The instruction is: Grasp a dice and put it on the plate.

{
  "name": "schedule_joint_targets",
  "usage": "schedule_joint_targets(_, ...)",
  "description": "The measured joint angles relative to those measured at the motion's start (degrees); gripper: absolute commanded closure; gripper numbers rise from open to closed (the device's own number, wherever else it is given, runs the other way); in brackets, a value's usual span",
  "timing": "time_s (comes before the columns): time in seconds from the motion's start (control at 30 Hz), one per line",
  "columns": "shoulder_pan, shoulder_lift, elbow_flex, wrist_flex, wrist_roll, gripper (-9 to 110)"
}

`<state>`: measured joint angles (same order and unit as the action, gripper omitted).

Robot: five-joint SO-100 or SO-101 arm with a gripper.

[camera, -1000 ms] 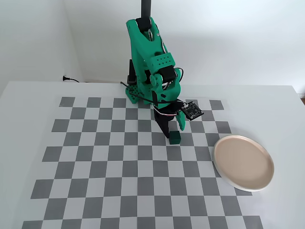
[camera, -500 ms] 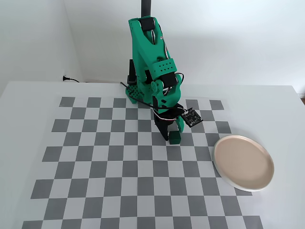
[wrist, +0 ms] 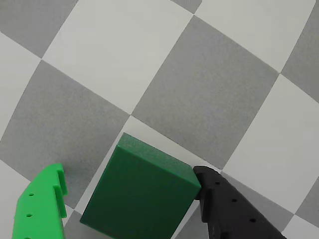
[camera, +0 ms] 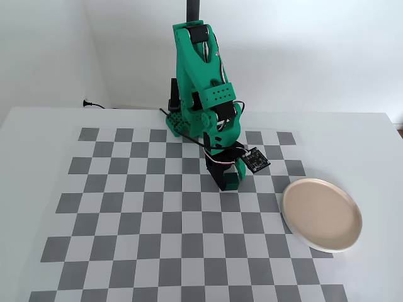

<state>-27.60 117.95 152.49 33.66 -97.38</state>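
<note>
White table (camera: 38, 157), matte, fills most of the fixed view. A grey-and-white checkered mat (camera: 145, 226) lies flat on it, running off the near edge. Two plain white walls meet in a corner (camera: 94, 56) behind the table at upper left. A black cable with a plug (camera: 91, 104) lies along the table's back edge. Lighting is soft and even; shadows are faint. Wrist view shows mat squares (wrist: 209, 94) close up.

One dice (wrist: 140, 193), one plate (camera: 322, 214), one checkered mat (camera: 157, 220)
</note>
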Motion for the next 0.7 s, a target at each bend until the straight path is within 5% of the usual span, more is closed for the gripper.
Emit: schedule_joint_targets(0.7, 0.44, -2.11, -0.88, -2.29, 0.00, 81)
